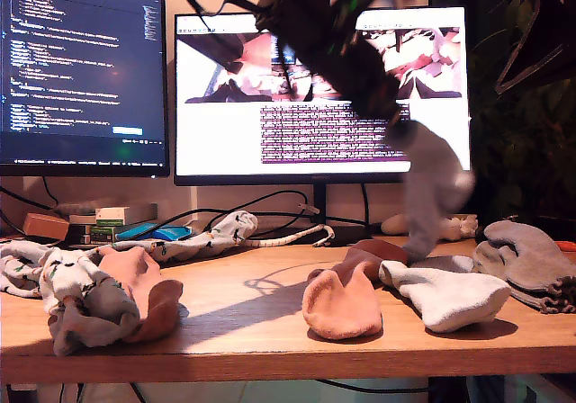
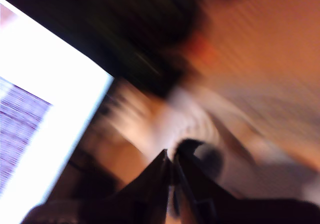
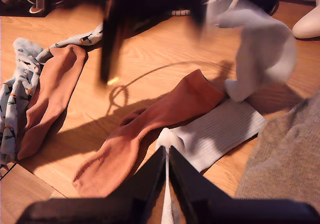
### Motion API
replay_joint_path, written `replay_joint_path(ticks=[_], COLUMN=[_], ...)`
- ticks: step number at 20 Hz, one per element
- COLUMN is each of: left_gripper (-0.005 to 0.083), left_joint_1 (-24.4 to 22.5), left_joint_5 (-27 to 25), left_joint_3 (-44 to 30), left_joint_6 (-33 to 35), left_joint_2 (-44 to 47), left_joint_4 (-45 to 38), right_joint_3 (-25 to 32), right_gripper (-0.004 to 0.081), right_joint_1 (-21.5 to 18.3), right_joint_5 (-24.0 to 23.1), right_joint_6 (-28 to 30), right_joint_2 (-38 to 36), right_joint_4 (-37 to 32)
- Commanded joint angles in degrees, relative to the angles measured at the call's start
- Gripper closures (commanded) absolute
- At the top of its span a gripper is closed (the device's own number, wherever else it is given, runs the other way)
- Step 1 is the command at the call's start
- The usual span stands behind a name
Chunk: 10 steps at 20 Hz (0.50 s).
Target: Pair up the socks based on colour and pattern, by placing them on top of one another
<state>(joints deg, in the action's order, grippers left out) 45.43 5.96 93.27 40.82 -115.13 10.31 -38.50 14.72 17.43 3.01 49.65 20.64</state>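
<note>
My first gripper (image 2: 170, 154) is clenched on a light ribbed sock (image 1: 434, 187). The sock hangs in the air over the back of the table (image 1: 252, 335), toward the exterior view's right, in front of the monitor (image 1: 225, 133). Both the sock and the first wrist view are badly blurred.

The sock's match (image 1: 450, 297) lies flat near the table's front edge, just beside a salmon sock (image 1: 342, 304) and possibly overlapping it.

My second gripper (image 3: 166, 146) hovers above these two with its jaws drawn almost together. A pale sliver shows between them, but I cannot tell whether it is cloth in their grip or the sock below.

- **Swinging sock:** The hanging sock is limp and, judging by the blur, swinging. If I let go early it may drape over the salmon sock instead of its match.
- **Arms colliding:** Both arms are over the same patch of table, so they could knock each other or drag the flat sock askew.
- **Weak grip:** I seem to hold the sock by one end only (a thin pinch), so it may slip out.

The hanging sock is soft, pale blue-white and faintly ribbed, and it folds under its own weight.

A second salmon sock (image 1: 135, 277) and the printed socks (image 1: 63, 286) are heaped at the table's end on the exterior view's left. The grey socks (image 1: 526, 259) are piled at the opposite end.
</note>
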Motion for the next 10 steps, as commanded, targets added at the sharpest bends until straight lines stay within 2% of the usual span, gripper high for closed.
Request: replay_joint_path(ticks=[1, 5, 10], left_gripper=[0.0794, 0.0794, 0.0794], left_joint_1=[1.33, 3.06, 5.46], left_joint_5=[0.24, 0.81, 5.25], left_joint_3=[-0.44, -0.44, -0.39], left_joint_6=[-0.33, -0.31, -0.66], left_joint_2=[-0.33, 0.57, 2.64], left_joint_4=[4.61, 13.0, 19.17], right_joint_3=[1.11, 1.11, 1.11], right_gripper=[0.0783, 0.0782, 0.0782], right_joint_1=[0.15, 0.15, 0.15], right_joint_5=[-0.02, -0.02, -0.02], right_joint_6=[-0.24, -0.24, -0.24], right_joint_2=[0.15, 0.15, 0.15], right_joint_4=[-0.59, -0.66, -0.63])
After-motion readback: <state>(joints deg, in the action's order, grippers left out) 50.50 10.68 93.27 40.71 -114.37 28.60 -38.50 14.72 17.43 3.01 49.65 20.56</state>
